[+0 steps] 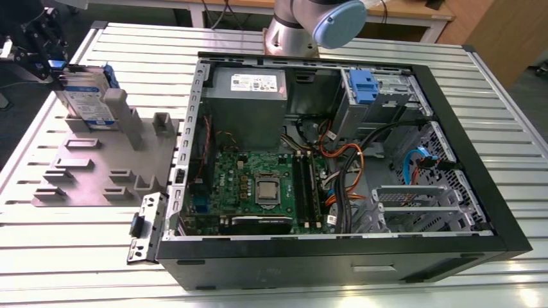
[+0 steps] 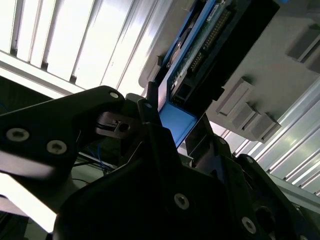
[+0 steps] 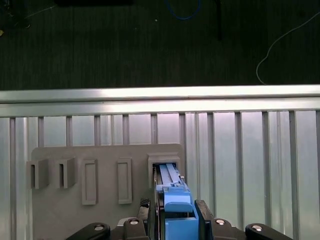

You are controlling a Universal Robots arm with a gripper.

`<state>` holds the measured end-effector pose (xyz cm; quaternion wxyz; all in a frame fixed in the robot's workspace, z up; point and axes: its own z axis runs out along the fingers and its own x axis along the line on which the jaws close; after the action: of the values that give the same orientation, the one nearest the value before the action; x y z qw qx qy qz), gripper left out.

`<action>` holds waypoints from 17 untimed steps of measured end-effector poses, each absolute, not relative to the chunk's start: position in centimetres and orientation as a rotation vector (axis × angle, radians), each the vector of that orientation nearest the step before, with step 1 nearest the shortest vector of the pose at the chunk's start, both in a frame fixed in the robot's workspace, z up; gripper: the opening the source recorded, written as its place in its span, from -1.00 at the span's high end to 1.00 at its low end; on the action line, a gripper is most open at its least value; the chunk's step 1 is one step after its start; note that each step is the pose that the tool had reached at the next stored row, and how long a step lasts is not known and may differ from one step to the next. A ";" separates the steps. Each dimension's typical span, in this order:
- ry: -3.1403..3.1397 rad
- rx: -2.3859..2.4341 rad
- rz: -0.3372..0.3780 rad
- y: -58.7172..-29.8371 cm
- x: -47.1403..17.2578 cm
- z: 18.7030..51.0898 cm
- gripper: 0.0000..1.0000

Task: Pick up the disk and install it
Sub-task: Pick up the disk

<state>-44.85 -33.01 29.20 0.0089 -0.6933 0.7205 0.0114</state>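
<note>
Blue-railed disk (image 1: pixel 88 97) upright in rack (image 1: pixel 86 174), top ptly behind hand (image 1: pixel 51 63).

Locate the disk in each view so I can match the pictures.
Exterior view: disk upright in the grey holder, at the exterior view's left.
First wrist view: disk edge-on, slotted in the holder.
Second wrist view: disk close up, holder beyond.
Shared landmark: the grey holder.

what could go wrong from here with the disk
1. The gripper is at just the top blue rail of the disk, which stands upright in a slot of the grey holder. A tilted pull might jam it or drag the holder.
2. Loose orange cables lie near the drive bay in the case. The disk could snag them going in.
</note>
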 end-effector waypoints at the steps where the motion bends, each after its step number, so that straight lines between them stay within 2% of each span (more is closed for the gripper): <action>1: 2.251 -2.166 0.036 -33.0 -44.9 29.2 0.05; 17: 2.252 -2.167 0.034 -33.1 -44.9 29.0 0.05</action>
<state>-44.85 -33.06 29.04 0.0083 -0.6933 0.7205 0.0109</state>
